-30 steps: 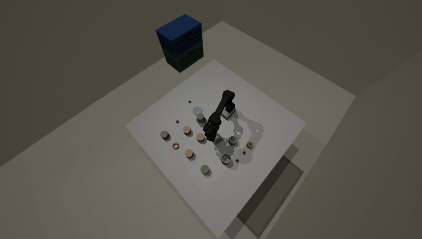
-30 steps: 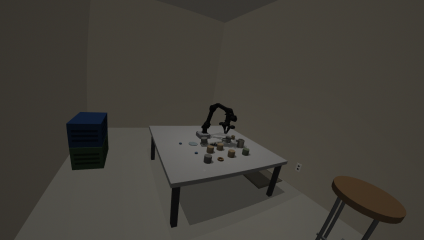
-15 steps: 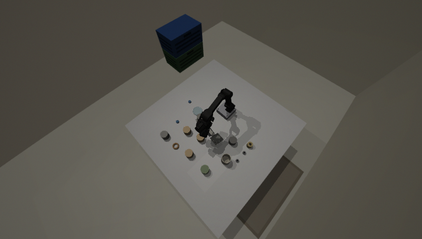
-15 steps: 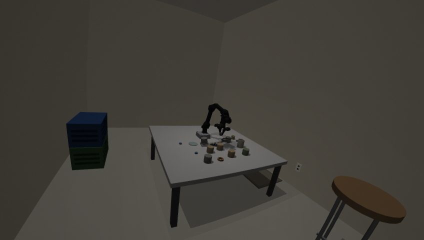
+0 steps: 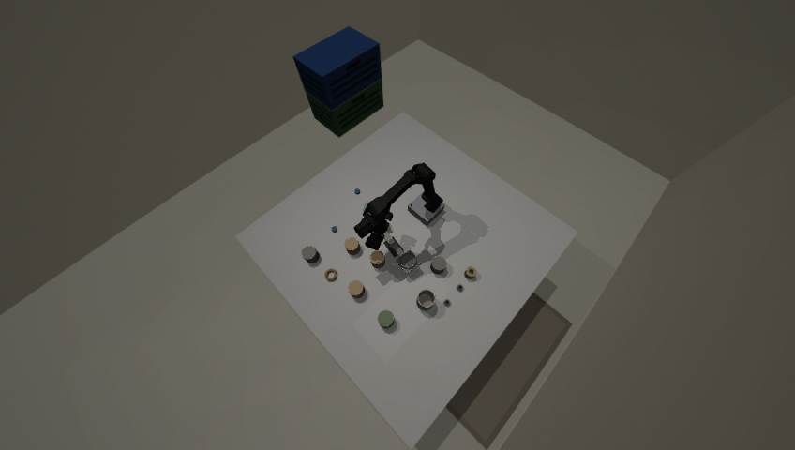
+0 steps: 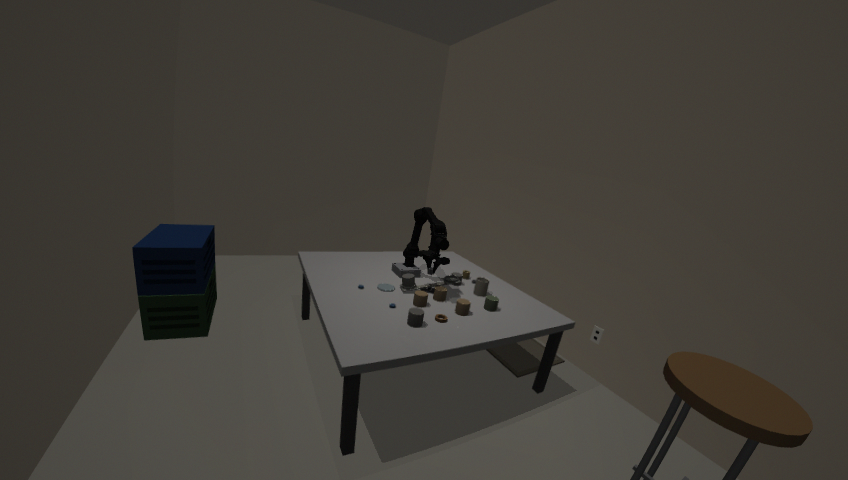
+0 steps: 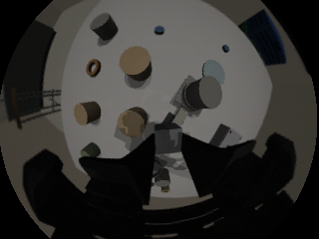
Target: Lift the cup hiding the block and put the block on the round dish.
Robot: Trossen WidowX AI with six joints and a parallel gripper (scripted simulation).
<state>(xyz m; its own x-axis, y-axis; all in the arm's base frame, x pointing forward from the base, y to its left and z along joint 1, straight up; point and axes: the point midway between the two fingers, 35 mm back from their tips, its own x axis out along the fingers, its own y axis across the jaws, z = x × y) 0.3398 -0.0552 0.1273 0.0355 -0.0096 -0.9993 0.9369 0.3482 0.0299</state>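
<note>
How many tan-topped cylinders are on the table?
3. One lies beside the arm's wrist, one is just right of it in the top view, and one is farther out, near the tan ring. The arm may hide more.

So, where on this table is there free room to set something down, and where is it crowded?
Free: the wide strip between the robot base and the table edge at right in the top view, and the near corner beyond the green cylinder. Crowded: around the end effector, shut on a small grey block, hemmed by tan cylinders and a grey cylinder.
</note>
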